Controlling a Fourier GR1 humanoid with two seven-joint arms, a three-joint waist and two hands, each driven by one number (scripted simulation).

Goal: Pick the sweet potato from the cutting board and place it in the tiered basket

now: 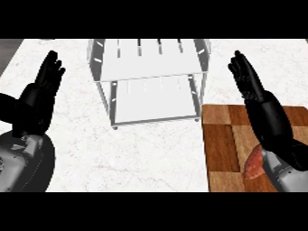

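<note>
From the head view you look steeply down on a white marbled counter (149, 153), with the tiered basket (149, 85) standing at the middle top, a white wire frame with its shelves seen from above. To your right lies the wooden cutting board (223, 144), its far left corner just beside the basket's right foot. The sweet potato (253, 163) sits on the lower part of that board, a reddish-orange shape mostly hidden under your right forearm, so you see only its left side. Your right hand (249, 88) stretches up past the board's far edge, above the counter to the right of the basket, fingers straight and held together, holding nothing; it is well apart from the sweet potato, which lies back near the wrist. Your left hand (41, 88) shows at the left side of the counter, fingers straight and pointing upward, the thumb spread out to the left, resting open and apart from the basket. Nothing lies on the basket's shelves that you can see.
</note>
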